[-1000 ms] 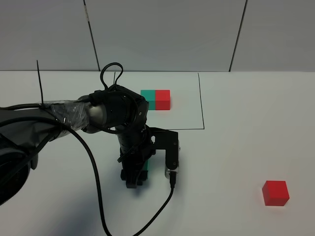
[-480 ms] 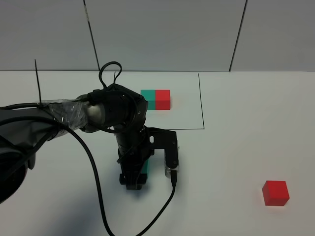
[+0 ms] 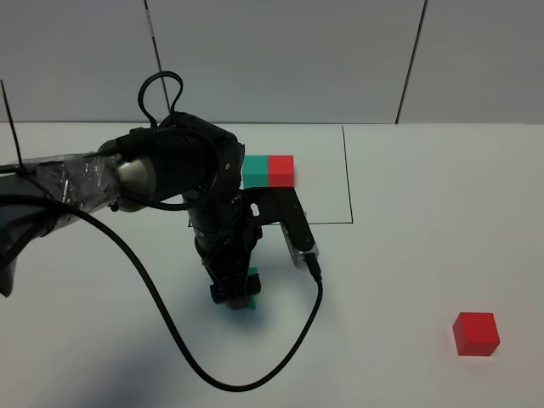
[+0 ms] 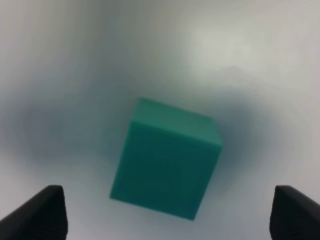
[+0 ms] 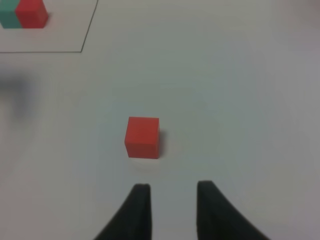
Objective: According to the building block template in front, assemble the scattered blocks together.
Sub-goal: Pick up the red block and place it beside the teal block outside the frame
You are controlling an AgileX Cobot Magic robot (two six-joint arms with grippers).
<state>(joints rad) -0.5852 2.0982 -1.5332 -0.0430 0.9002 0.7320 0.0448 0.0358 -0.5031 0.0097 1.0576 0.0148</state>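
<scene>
left arm (image 3: pixel 127 174) enters from the left edge of the exterior view. It is black, wrapped in clear film, and reaches to centre-left. Its wrist (image 3: pixel 223 229) is bent straight down. left gripper (image 3: pixel 235 295) sits lower centre-left, pointing down, close to the surface. In the left wrist view its dark fingertips (image 4: pixel 47 212) show only at the two bottom corners, spread wide. right gripper (image 5: pixel 172 200) is at bottom centre of the right wrist view. Its two dark fingers (image 5: pixel 137 212) are parted by a narrow gap, nothing between them.
</scene>
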